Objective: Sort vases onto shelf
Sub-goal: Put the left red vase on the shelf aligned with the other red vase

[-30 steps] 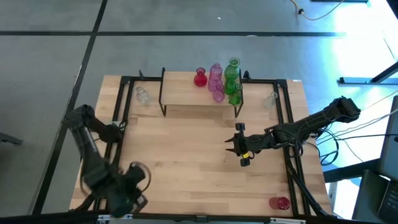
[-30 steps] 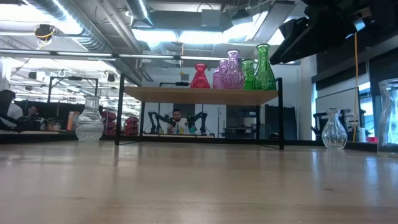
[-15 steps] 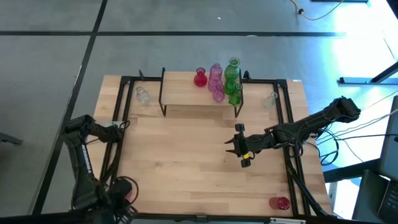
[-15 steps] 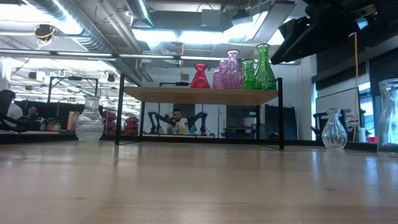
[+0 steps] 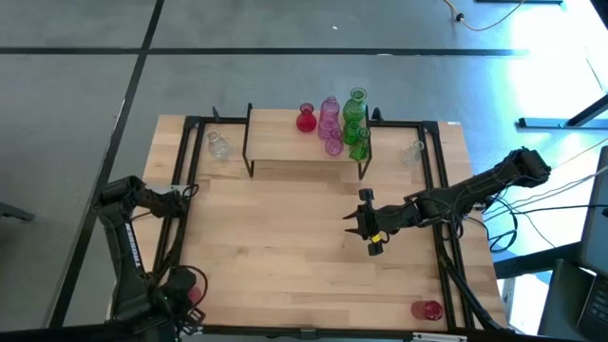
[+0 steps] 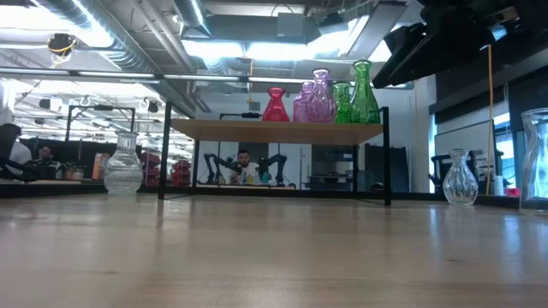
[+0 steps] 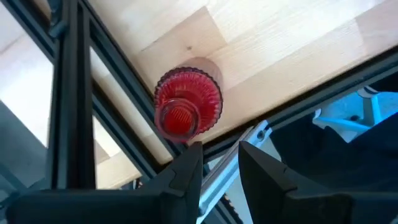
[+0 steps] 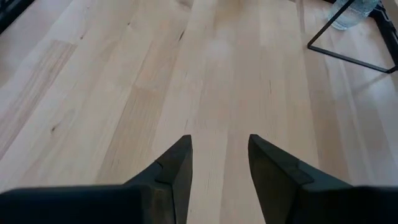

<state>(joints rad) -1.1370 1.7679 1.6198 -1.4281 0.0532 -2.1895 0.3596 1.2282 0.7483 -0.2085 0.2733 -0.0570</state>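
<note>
A red ribbed vase (image 7: 188, 107) stands upright on its base at the table's near left corner, beside the black frame bar; in the high view the red vase (image 5: 196, 293) shows just right of my left gripper (image 5: 179, 283). My left gripper (image 7: 219, 158) is open above it, with its fingertips short of the neck and not touching. The shelf (image 5: 304, 142) at the far edge carries red (image 5: 306, 120), pink (image 5: 331, 123) and green (image 5: 356, 119) vases. My right gripper (image 5: 366, 224) hovers open over mid table (image 8: 217, 155).
Clear vases stand on the table left (image 5: 218, 145) and right (image 5: 413, 152) of the shelf. A red vase (image 5: 427, 310) is at the near right corner. Black frame bars (image 5: 180, 218) run along both sides. Bare wood (image 5: 285, 237) lies between the arms.
My left arm has swung toward the table's near left corner. Its gripper has moved left and toward the near edge, uncovering the red vase beside it, and is still moving. The right arm and the vases have kept still.
</note>
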